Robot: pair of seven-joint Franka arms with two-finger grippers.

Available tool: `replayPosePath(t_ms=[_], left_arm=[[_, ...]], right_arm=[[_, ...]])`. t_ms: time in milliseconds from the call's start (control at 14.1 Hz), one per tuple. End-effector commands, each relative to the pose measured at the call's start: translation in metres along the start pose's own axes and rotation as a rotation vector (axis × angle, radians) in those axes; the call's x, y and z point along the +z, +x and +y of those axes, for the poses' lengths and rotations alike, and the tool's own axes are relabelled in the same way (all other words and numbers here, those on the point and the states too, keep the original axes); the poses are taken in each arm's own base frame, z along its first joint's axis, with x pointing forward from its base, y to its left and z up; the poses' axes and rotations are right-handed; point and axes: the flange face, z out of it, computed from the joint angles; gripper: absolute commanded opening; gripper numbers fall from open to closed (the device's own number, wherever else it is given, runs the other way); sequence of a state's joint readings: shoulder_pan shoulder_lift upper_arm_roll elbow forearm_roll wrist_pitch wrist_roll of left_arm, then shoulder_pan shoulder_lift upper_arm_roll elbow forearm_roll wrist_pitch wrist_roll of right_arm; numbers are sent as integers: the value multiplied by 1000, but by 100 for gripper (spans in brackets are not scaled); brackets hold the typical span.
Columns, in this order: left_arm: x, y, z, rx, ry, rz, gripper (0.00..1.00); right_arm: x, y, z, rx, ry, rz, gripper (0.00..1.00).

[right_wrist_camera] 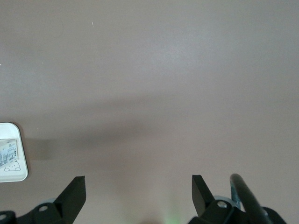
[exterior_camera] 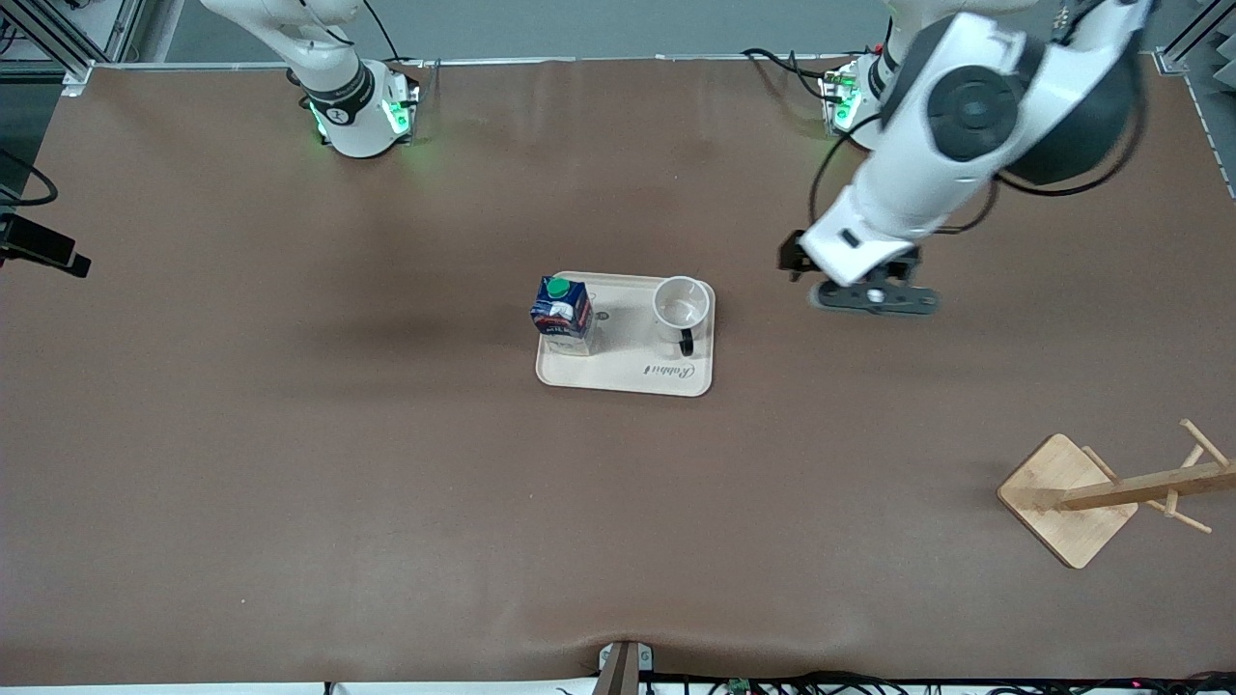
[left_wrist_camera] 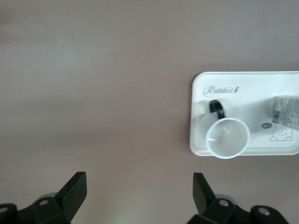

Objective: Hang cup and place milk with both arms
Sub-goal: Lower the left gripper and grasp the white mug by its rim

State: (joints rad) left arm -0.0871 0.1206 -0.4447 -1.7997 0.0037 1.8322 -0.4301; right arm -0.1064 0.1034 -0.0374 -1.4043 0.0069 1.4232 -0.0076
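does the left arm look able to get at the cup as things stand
Probably yes: the left gripper hangs open over bare table beside the tray, and nothing stands between it and the upright cup.
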Motion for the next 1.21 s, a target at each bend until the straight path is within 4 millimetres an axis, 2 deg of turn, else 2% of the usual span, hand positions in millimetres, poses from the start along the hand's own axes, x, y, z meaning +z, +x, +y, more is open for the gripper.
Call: replayPosePath(t_ms=[0, 142, 356, 498, 640, 854, 1138], left_arm=[[44, -15, 37, -23, -11, 13, 100], [82, -15, 49, -77, -35, 20, 100], [138, -36, 85, -109, -41, -16, 100], [171, -49, 103, -126, -14, -51, 89], [195, -57, 119, -181, 19, -42, 82], [220, -53, 121, -186, 45, -21, 77], [240, -46, 122, -282, 20, -31, 46]], right_arm=[[-3, 2, 4, -4, -2, 6, 100], [-3, 2, 4, -4, -2, 5, 100], [-2, 2, 6, 1, -2, 5, 100], [-2, 3, 8, 4, -2, 5, 100], [-1, 3, 10, 7, 0, 2, 100], [5, 7, 13, 13, -1, -9, 100], [4, 7, 13, 13, -1, -8, 100]])
